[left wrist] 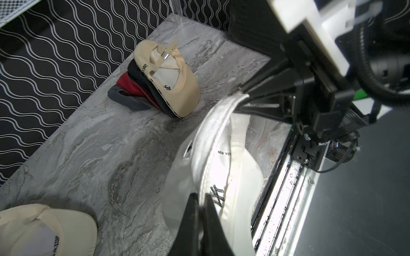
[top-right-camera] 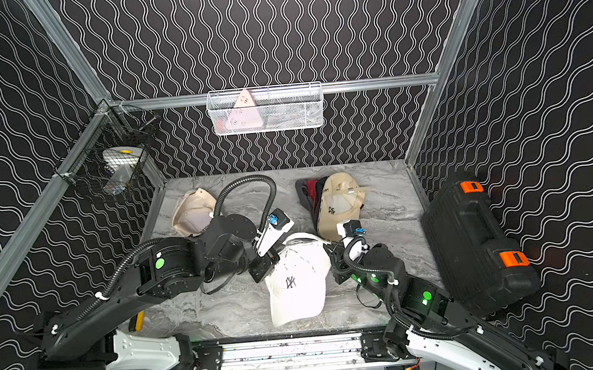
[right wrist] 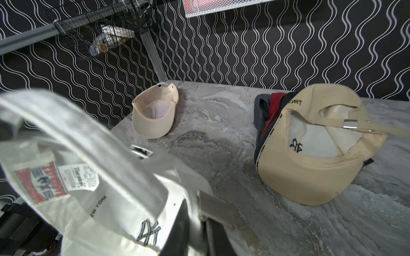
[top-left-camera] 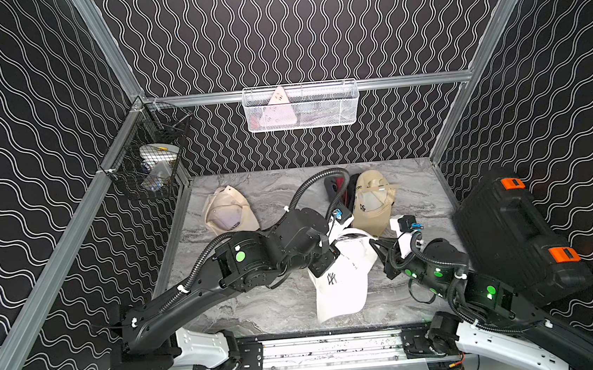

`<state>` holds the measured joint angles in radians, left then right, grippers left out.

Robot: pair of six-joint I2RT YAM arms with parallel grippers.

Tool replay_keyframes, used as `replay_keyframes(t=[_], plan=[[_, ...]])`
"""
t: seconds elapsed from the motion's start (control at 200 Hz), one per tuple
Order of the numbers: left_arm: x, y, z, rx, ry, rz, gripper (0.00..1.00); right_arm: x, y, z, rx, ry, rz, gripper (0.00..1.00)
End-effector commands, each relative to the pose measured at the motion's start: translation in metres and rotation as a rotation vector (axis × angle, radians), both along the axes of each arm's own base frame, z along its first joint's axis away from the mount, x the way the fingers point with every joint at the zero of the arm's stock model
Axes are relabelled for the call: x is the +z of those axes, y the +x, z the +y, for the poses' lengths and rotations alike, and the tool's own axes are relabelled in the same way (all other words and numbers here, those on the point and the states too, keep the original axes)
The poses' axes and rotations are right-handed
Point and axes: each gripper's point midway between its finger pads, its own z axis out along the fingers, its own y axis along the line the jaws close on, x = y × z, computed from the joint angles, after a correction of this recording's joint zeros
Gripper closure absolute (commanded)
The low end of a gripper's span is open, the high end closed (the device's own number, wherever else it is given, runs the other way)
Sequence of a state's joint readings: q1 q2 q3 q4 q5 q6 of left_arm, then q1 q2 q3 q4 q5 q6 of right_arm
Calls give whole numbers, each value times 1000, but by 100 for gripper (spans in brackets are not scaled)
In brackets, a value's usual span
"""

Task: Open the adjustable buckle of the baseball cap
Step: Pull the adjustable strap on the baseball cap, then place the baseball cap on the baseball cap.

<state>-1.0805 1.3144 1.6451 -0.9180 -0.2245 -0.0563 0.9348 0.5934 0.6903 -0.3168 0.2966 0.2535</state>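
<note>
Cap (top-left-camera: 341,292), white, stretched between the two grippers over the table (top-left-camera: 284,308), logo (top-left-camera: 331,279) side up in both top views, where the arms hid how it was held. The left wrist view filled that in: the left gripper (left wrist: 200,198) was shut on the cap's edge, cloth pinched between its black fingers (left wrist: 190,221) just beside the stitched logo. From there the strap (left wrist: 219,124) ran to the right gripper (left wrist: 243,94), whose tips met the strap's end. Its jaws looked nearly together, but whether they gripped could not be told. The right wrist view was blurred close up, yet only it showed the label (right wrist: 55,179) inside the cap and, on the band, what looked like the buckle (right wrist: 140,151), too smeared to say open or closed. Beyond the right gripper sat a stack of caps (right wrist: 310,168), a tan one on top; beyond the left gripper, well apart, a beige cap (right wrist: 155,119) lay upturned. A yellow object (top-right-camera: 137,320) near the left arm's base appeared in a top view only, unseen in the rest, and a case (top-left-camera: 511,233) stood outside the right arm.
</note>
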Motion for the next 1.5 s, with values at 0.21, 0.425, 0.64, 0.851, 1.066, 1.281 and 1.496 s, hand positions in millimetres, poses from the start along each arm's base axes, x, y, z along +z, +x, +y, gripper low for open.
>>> replay_keyframes(t=[0.21,0.425,0.64,0.851,1.066,1.281,1.496], plan=[[7,54,18,163,-54,-65,100,-10,8,3,-38,0,32,62],[-3,97,47,295,-83,-47,100,-13,3,-10,-72,44,40,57],[-12,154,107,499,-151,-4,100,-12,-4,-21,-83,74,42,56],[-19,192,169,654,-247,57,100,-10,-9,-28,-82,76,39,56],[-20,215,215,766,-304,79,100,-11,-12,-31,-81,82,37,56],[-15,227,253,838,-341,71,100,-12,-13,-33,-83,89,40,55],[-4,232,295,941,-370,45,100,-10,-13,-31,-81,91,44,55]])
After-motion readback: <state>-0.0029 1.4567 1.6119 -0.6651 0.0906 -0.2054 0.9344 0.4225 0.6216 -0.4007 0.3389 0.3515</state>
